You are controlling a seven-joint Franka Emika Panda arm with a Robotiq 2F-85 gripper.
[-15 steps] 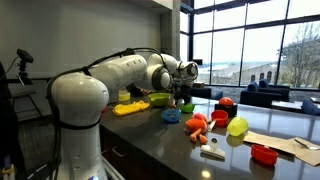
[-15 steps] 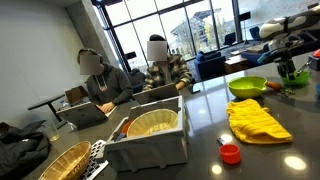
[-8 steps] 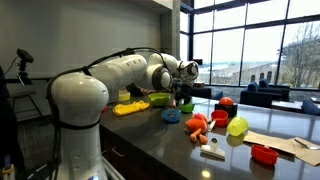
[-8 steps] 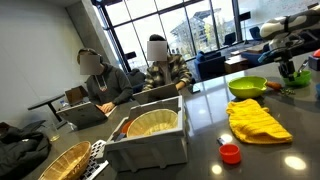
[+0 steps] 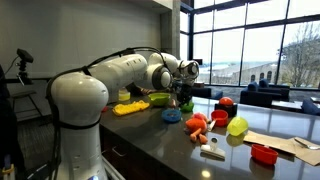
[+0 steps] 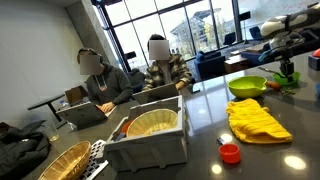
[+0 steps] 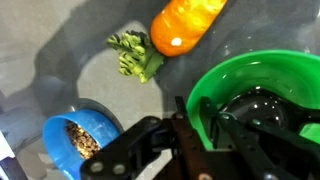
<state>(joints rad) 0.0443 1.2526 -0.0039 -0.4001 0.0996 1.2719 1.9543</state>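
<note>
The gripper [image 7: 205, 122] stands over the green cup [image 7: 270, 75], its 2 fingers drawn close together across the near rim: 1 finger [image 7: 190, 125] outside the wall, 1 inside the dark hollow. They look pinched on that rim. The cup sits on the dark counter [image 7: 60, 60]. Just beside the cup lies an orange toy carrot [image 7: 185, 25], with its leafy green top [image 7: 135, 55] pointing away from the cup. Near the cup on the gripper's outer side sits a blue bowl [image 7: 60, 135] holding brownish bits. In an exterior view, a lime bowl [image 6: 247, 87] lies near the cup, with a yellow cloth [image 6: 255, 120] beyond the bowl.
</note>
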